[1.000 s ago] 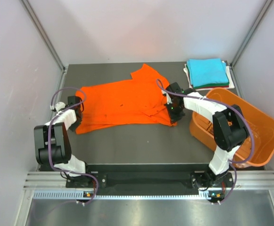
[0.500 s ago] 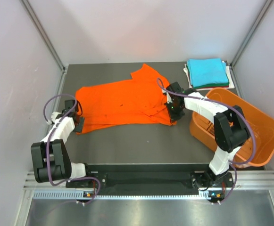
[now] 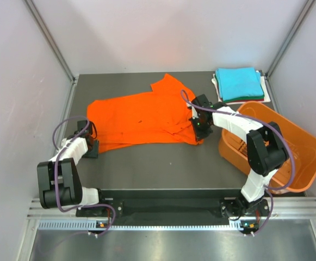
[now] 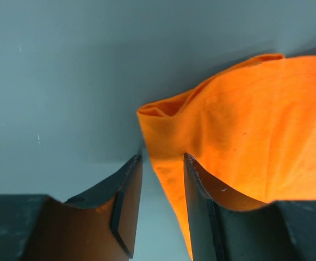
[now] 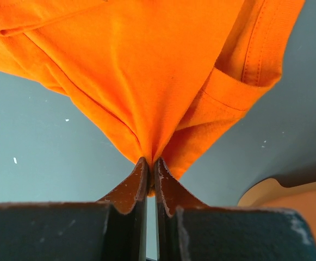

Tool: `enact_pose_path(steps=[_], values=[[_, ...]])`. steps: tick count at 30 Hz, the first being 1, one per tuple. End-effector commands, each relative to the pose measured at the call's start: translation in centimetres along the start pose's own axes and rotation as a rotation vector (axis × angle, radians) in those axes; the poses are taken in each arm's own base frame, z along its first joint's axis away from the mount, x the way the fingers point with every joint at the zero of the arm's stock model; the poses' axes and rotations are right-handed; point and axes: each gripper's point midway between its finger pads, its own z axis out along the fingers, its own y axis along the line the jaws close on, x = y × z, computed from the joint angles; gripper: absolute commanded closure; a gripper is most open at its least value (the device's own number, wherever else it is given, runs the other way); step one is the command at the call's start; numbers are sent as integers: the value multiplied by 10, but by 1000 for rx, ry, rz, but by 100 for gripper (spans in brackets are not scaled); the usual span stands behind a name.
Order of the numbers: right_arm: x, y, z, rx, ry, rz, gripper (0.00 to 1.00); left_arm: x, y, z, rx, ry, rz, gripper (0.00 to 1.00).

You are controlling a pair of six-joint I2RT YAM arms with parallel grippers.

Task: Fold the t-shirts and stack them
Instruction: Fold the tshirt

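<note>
The orange t-shirt (image 3: 141,117) lies spread across the middle of the dark table. My left gripper (image 3: 88,144) sits low at the shirt's near-left corner and is open. In the left wrist view the shirt's corner (image 4: 245,119) lies loose on the table, its edge running between the parted jaws of the left gripper (image 4: 162,160). My right gripper (image 3: 199,129) is shut on the shirt's right end. The right wrist view shows the cloth (image 5: 147,65) bunched into a pinch between the closed jaws of the right gripper (image 5: 151,161). A turquoise folded t-shirt (image 3: 239,83) tops a stack at the back right.
An orange plastic basket (image 3: 310,157) stands at the right, close behind my right arm; its rim (image 5: 304,198) shows in the right wrist view. White and dark cloth edges (image 3: 250,100) peek out under the turquoise shirt. Grey walls enclose the table on three sides.
My left gripper opened wider and moved right, to the shirt's near-left corner. The corner still lies on the table. The right gripper kept its grip and place.
</note>
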Motion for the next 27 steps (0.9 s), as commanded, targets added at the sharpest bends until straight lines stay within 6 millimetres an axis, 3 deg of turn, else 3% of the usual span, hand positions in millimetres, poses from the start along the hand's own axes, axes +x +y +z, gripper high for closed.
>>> enact_pose_path(steps=[1, 6, 8, 12, 16, 20, 23, 27], values=[[-13, 8, -13, -24, -69, -5, 100, -6, 0, 3, 6, -34, -45, 58], [-10, 6, -11, -16, -62, -1, 100, -16, 0, 14, -13, -100, -8, 60], [-8, 4, -10, -3, -54, 0, 100, -18, 0, 18, -26, -113, 8, 69], [-4, 0, -11, 16, -39, 1, 100, -20, 1, 22, -48, -126, 50, 100], [0, -8, -19, 62, -42, 16, 100, -42, 1, 11, -95, -217, 125, 100], [14, -12, -20, 82, -19, 38, 100, -78, -9, -8, -100, -372, 215, 100], [28, -11, -17, 90, -5, 40, 100, -87, -14, -13, -101, -407, 263, 100], [43, -5, -16, 89, 2, 35, 100, -85, -11, -8, -116, -397, 313, 100]])
